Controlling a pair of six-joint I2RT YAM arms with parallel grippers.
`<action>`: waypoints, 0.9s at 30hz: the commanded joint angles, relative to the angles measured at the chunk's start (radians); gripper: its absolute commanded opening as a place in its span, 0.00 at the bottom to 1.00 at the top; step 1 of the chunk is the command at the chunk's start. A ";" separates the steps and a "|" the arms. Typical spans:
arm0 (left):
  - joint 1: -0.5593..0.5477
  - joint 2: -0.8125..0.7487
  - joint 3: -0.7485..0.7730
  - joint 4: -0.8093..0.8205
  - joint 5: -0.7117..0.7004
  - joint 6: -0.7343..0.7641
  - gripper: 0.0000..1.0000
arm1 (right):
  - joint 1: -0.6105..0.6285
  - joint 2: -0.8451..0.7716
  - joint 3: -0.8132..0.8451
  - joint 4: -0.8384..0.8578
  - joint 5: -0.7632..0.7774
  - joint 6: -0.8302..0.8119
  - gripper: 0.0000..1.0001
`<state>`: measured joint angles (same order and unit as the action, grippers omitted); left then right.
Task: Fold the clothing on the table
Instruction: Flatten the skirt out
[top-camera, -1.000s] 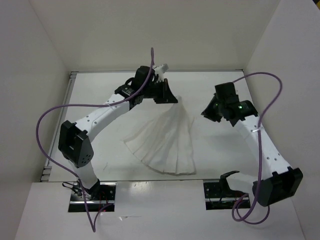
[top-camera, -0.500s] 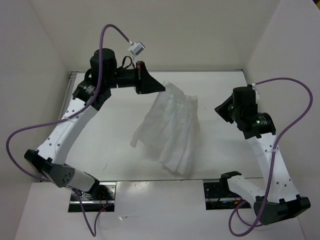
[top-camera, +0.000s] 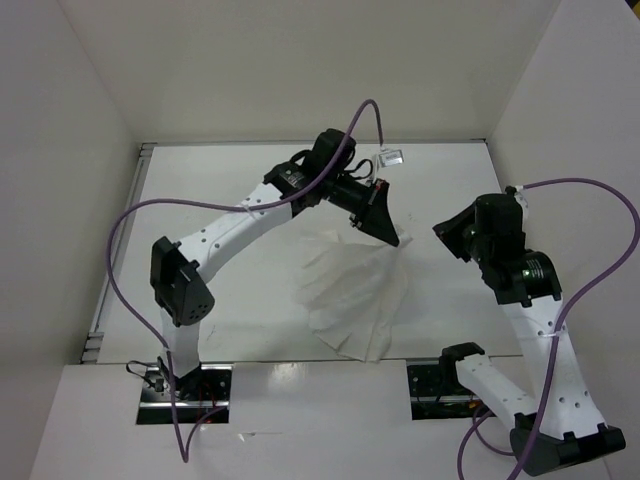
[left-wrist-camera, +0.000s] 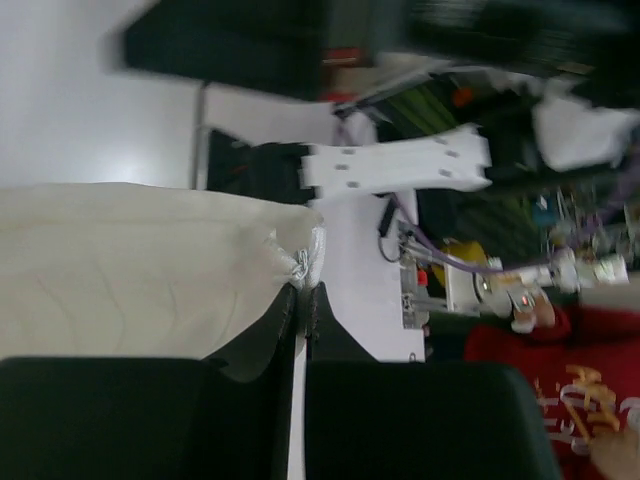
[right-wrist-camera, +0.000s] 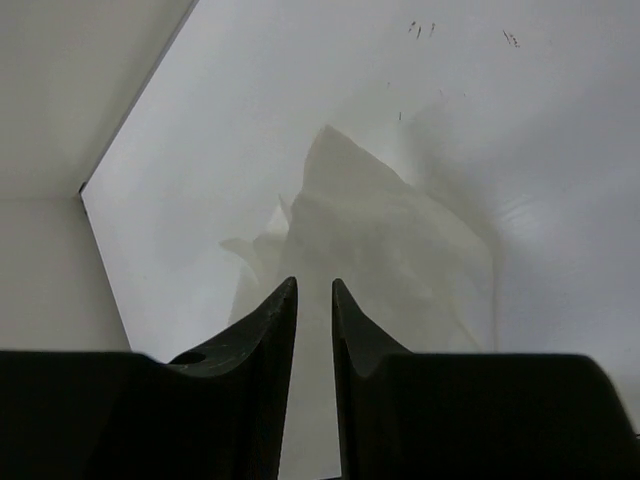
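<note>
Clothing (top-camera: 352, 298) of thin white fabric rose to a narrow peak and fanned out below into a wide, wavy hem, with faint straight pleats running down it. In the right wrist view the clothing (right-wrist-camera: 385, 245) looked like a small tent, its lower part spread on the white table (right-wrist-camera: 300, 90) and its top drawn upward. It sat around the middle of the table (top-camera: 200, 190), toward the near edge, between the two arms.

The peak was at the left gripper (top-camera: 388, 234), which came in from the far left. Its fingers were pressed together on a bunched bit of the fabric's edge. The left wrist view showed this, with the pale cloth (left-wrist-camera: 130, 260) spreading away to one side of the left gripper (left-wrist-camera: 303, 290).

The right gripper (top-camera: 447, 230) was above the table to the right of the garment, apart from it and pointing toward it. Its fingers (right-wrist-camera: 272, 310) stood a narrow gap apart with nothing between them, and the cloth lay beyond the tips.
</note>
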<state>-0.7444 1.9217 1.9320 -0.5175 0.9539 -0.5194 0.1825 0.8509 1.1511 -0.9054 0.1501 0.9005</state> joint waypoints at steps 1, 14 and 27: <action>-0.030 -0.148 0.122 0.146 0.268 -0.004 0.00 | -0.005 -0.016 -0.017 0.020 0.017 0.021 0.26; 0.219 -0.282 -0.155 0.250 0.154 -0.129 0.00 | -0.005 0.023 -0.017 0.040 0.017 0.021 0.26; 0.545 0.155 -0.387 0.178 -0.145 -0.123 0.00 | -0.005 0.054 -0.017 0.011 -0.027 -0.041 0.26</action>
<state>-0.2607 2.1399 1.5337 -0.3317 0.8871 -0.6571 0.1825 0.8890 1.1313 -0.9062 0.1452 0.8982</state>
